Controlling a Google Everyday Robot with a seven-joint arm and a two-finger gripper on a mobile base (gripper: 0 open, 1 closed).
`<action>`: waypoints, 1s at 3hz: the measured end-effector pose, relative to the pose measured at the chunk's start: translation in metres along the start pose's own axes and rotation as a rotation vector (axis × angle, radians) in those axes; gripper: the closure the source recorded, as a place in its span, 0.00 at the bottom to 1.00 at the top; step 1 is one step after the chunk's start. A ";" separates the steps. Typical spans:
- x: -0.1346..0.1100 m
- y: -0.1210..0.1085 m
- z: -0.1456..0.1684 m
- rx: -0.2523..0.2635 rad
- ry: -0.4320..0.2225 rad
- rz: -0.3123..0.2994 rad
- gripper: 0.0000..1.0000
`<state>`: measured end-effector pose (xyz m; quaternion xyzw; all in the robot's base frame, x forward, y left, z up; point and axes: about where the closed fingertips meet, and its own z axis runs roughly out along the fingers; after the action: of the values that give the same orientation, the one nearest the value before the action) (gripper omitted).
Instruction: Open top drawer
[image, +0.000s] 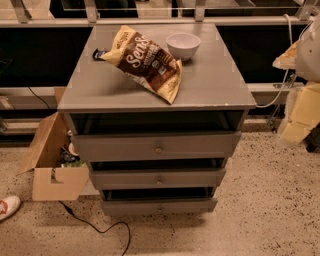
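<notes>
The grey cabinet has three drawers stacked under its top. The top drawer (157, 145) is the widest, with a flat grey front and a small round brass knob (158, 149) at its centre. It stands pulled out a little, with a dark gap above its front panel. The two narrower drawers, middle (158, 178) and bottom (159, 205), also stand slightly out. My gripper (306, 55) is a pale, blurred shape at the right edge of the view. It is well to the right of the cabinet, above drawer height, and touches nothing.
A brown and yellow snack bag (145, 61) and a white bowl (183, 45) lie on the cabinet top (215, 85). An open cardboard box (52, 162) stands on the floor at the left. A black cable (97, 227) runs in front. A shoe (7, 206) is at the far left.
</notes>
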<state>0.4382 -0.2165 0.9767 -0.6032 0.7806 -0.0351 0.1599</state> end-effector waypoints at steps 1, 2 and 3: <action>0.000 0.000 0.000 0.000 0.000 0.000 0.00; 0.003 0.002 0.013 -0.006 0.000 -0.012 0.00; 0.011 0.014 0.055 -0.032 -0.029 -0.051 0.00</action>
<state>0.4389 -0.2155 0.9185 -0.6256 0.7632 -0.0182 0.1606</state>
